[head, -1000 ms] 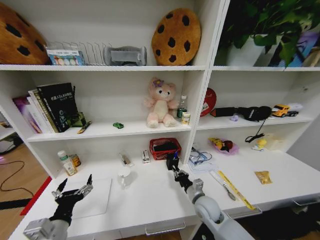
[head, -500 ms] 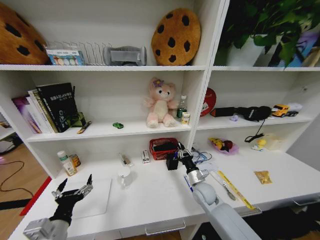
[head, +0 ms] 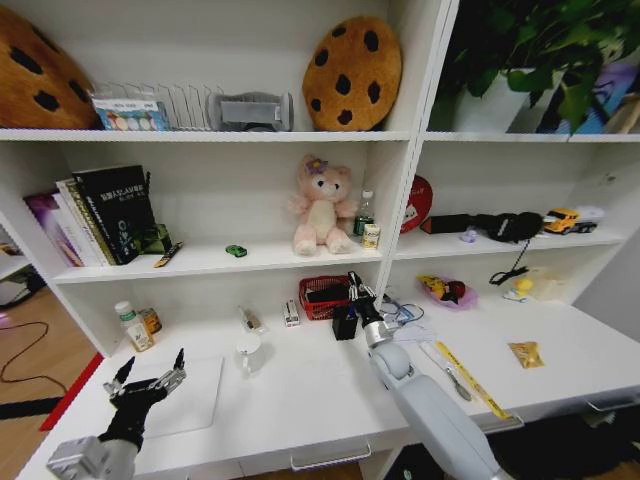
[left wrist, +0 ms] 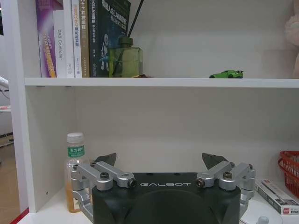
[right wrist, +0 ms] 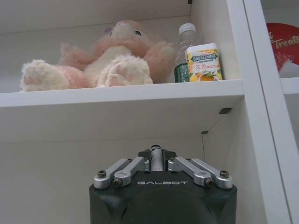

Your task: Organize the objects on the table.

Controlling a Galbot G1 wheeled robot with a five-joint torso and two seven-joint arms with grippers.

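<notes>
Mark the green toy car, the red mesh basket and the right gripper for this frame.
green toy car (head: 236, 251), head view, on its roof
red mesh basket (head: 318, 310), head view, on its front wall
right gripper (head: 352, 280), head view, at its shut tips

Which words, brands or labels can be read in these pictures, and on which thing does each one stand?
"GALBOT": on the black body of the left claw.
"GALBOT": on the black body of the right claw.
"DOUBLEMINT": on the yellow-green tub on the shelf.
"DAS Controller": on a white book spine.
"SLAM": on the dark book.
"Treat...": cut off, on the red round sign.
Bottle label and other spines: too small to read.
</notes>
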